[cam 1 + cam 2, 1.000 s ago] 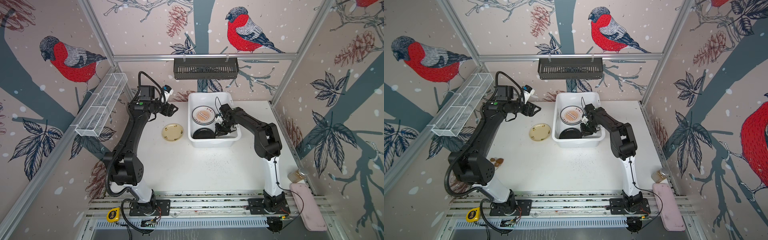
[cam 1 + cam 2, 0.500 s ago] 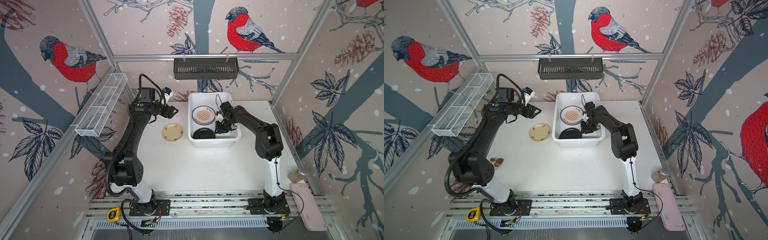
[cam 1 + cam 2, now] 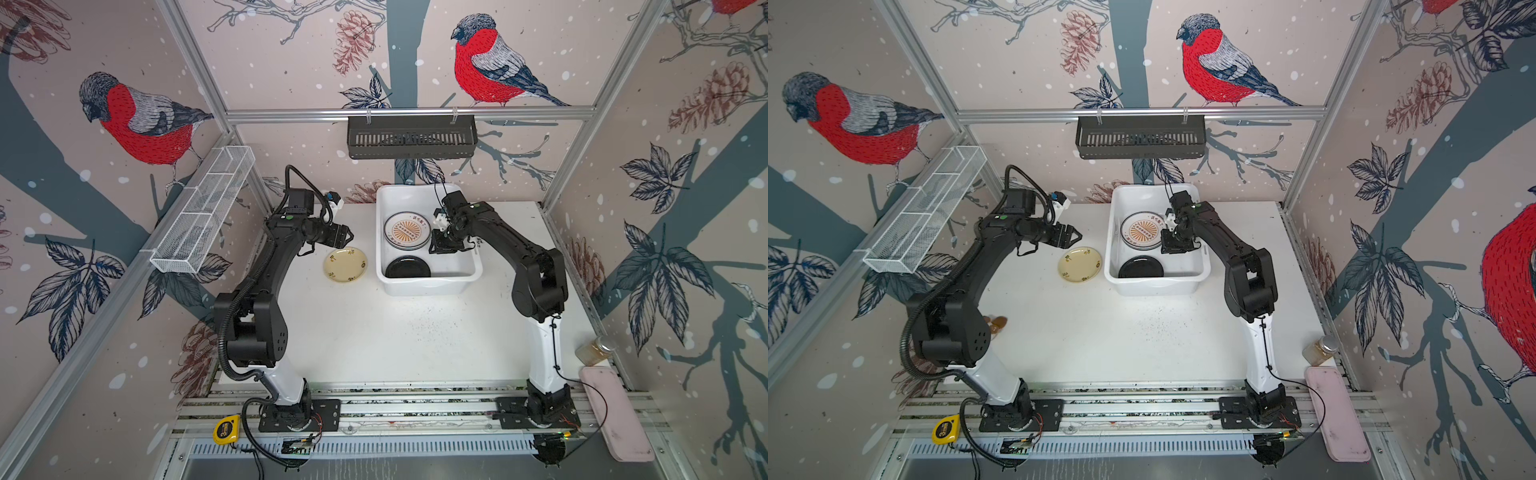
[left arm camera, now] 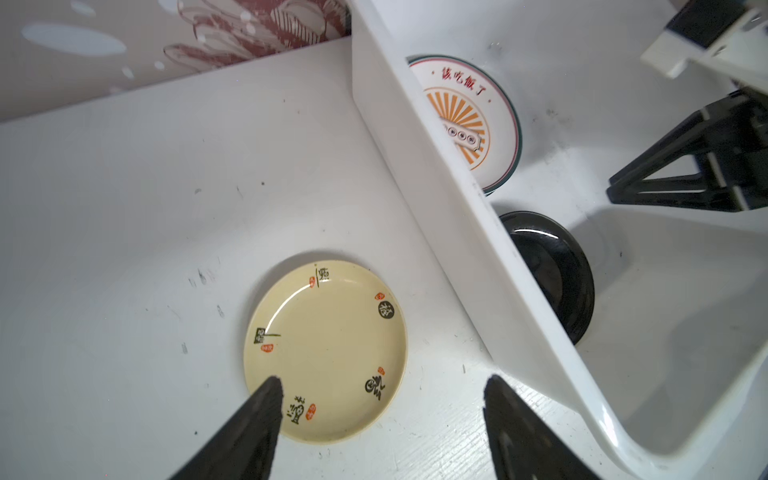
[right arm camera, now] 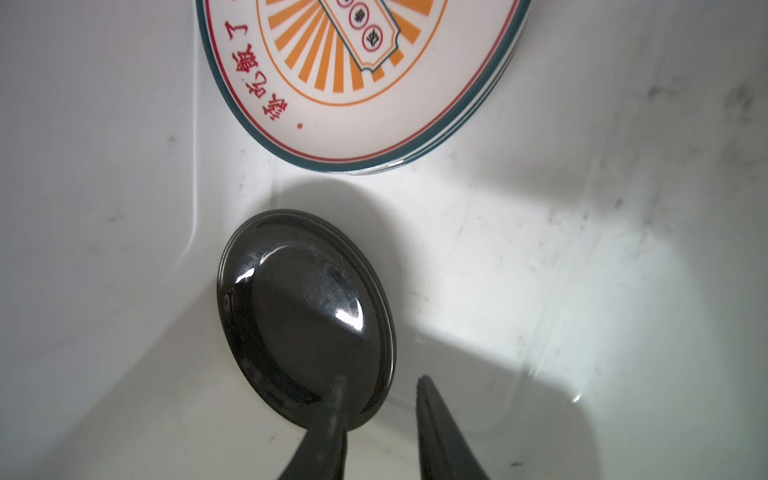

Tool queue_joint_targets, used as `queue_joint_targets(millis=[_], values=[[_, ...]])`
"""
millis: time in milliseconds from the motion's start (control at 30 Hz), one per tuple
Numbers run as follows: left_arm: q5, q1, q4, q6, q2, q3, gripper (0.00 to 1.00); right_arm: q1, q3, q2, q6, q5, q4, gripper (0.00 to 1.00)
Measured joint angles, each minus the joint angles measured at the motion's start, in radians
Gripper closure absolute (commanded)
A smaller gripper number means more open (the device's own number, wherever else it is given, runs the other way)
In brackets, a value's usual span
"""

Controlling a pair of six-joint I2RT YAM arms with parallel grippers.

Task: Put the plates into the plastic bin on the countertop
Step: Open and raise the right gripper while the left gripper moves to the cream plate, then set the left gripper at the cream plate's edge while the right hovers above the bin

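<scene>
**Yellow plate on the worktop, not yet binned**

I see the plastic bin against the back edge of the worktop. It holds a black plate in its near-left corner and a stack topped by a sunburst plate behind that. The pale yellow plate lies just left of the bin. My left end effector hangs released over it. My right end effector is inside the bin, jaws slightly parted, grasping nothing.

Robot lab cell: aluminium frame, bird-print panels, arms bolted to rails.
</scene>
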Motion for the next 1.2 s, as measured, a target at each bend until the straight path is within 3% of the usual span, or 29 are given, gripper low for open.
queue_joint_targets(millis=[433, 867, 1200], values=[[0.053, 0.132, 0.003, -0.133, 0.242, 0.021, 0.31, -0.007, 0.065, -0.086, 0.075, 0.003, 0.011, 0.72], [0.075, 0.175, 0.006, -0.175, 0.380, 0.079, 0.38, -0.005, -0.181, -0.287, 0.183, 0.012, 0.167, 0.72], [0.079, 0.187, 0.009, -0.166, 0.406, 0.082, 0.46, -0.007, -0.202, -0.301, 0.228, 0.014, 0.210, 0.72]])
